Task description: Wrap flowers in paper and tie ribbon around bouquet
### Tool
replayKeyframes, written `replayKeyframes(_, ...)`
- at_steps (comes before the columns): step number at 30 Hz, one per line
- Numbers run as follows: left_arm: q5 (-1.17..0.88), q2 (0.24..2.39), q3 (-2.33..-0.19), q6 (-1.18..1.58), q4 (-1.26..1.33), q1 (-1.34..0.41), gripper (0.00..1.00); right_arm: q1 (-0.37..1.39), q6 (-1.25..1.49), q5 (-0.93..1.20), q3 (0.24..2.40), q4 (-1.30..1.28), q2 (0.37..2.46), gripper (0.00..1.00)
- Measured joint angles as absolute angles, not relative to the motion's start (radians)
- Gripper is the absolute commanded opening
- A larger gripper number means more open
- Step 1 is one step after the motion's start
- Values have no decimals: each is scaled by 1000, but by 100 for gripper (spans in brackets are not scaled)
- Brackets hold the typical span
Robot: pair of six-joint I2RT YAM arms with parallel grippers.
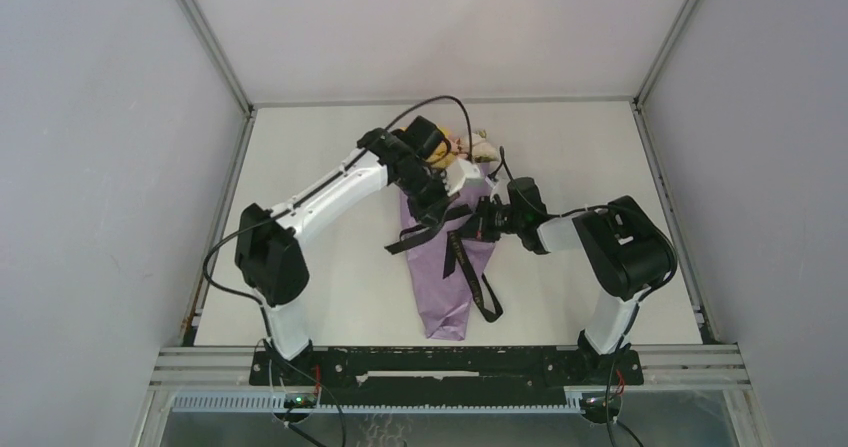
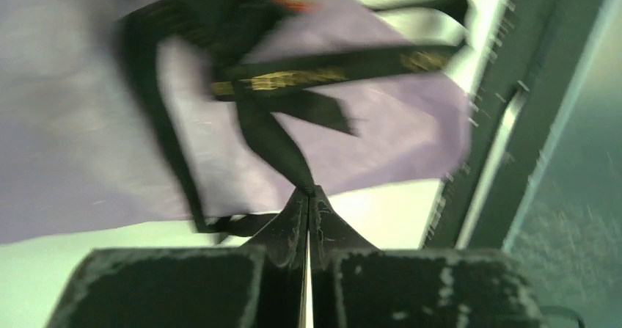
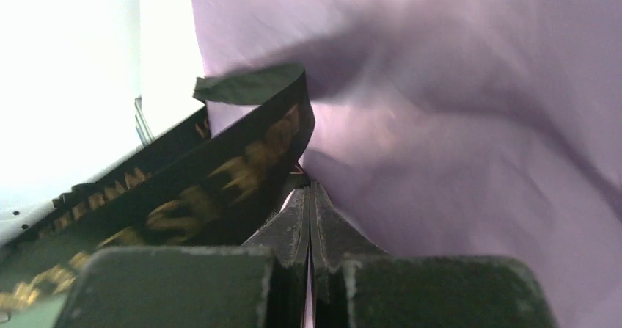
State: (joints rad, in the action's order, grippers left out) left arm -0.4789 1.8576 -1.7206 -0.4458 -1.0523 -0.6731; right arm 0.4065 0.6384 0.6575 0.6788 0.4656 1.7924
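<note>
Closest to my left wrist camera, the left gripper point(image 2: 309, 196) has its jaws pressed together, pinching a strand of the ribbon point(image 2: 323, 71) that climbs away from the tips. Beyond that strand the black bands cross one another over the lilac paper point(image 2: 73, 122). The crossing is blurred, so I cannot tell whether it is a real knot or only one band laid over another.

At my other wrist, the right gripper point(image 3: 309, 196) also has its jaws squeezed together. A gold-lettered fold of ribbon curls down to the tips, and I judge it is nipped between them, though the contact point is half hidden. Purple paper fills the view right behind.

From above, both my grippers meet over the middle of the bouquet point(image 1: 445, 287), one on each side of it. It lies on the table point(image 1: 330, 297), narrow end toward my bases. The ribbon crosses the cone between my grippers, and two loose tails trail down over the paper toward the near edge. At the far, wide end, the flowers point(image 1: 478, 149) peek out past my left arm.

I judge the wrapping done, since the paper is already a closed cone round the stems. The ribbon is round the bouquet, so tying is under way. Drawing the crossing snug, finishing the knot and letting go look to be what is left.
</note>
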Motion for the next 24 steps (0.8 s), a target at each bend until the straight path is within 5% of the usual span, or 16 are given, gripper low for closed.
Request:
replayKeyframes(12, -598, 1686, -1729, -797, -1386, -954, 0, 358, 633, 701, 733, 416, 1792, 0)
replayKeyframes(24, -384, 1875, -1760, -654, -1122, -943, 0, 358, 638, 751, 813, 398, 1792, 0)
